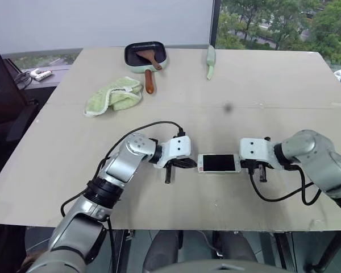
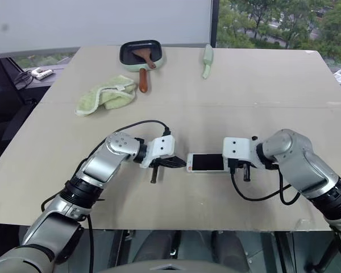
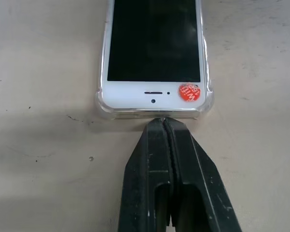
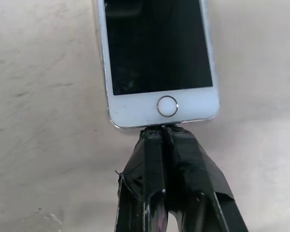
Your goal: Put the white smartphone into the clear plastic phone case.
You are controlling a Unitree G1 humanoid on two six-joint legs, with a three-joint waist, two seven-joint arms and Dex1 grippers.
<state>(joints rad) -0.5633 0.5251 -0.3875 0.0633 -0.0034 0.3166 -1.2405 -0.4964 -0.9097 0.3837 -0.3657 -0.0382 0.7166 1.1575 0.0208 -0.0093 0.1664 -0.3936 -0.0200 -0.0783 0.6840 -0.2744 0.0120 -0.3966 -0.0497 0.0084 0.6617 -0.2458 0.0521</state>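
Observation:
The white smartphone (image 1: 219,163) lies flat, screen up, near the table's front edge between my two grippers. The clear plastic phone case (image 3: 99,103) shows as a glossy transparent rim around the phone's earpiece end, with the phone sitting inside that rim. My left gripper (image 3: 163,121) is shut, and its closed tips rest against the case edge at the earpiece end, beside an orange sticker (image 3: 189,92). My right gripper (image 4: 162,129) is also shut, its taped tips against the home-button end (image 4: 167,106). Neither gripper holds anything.
A crumpled green cloth (image 1: 115,95) lies at the back left. A dark pan with a wooden spatula (image 1: 145,57) and a pale green utensil (image 1: 211,61) sit near the far edge. Black cables (image 1: 281,196) loop beside each wrist.

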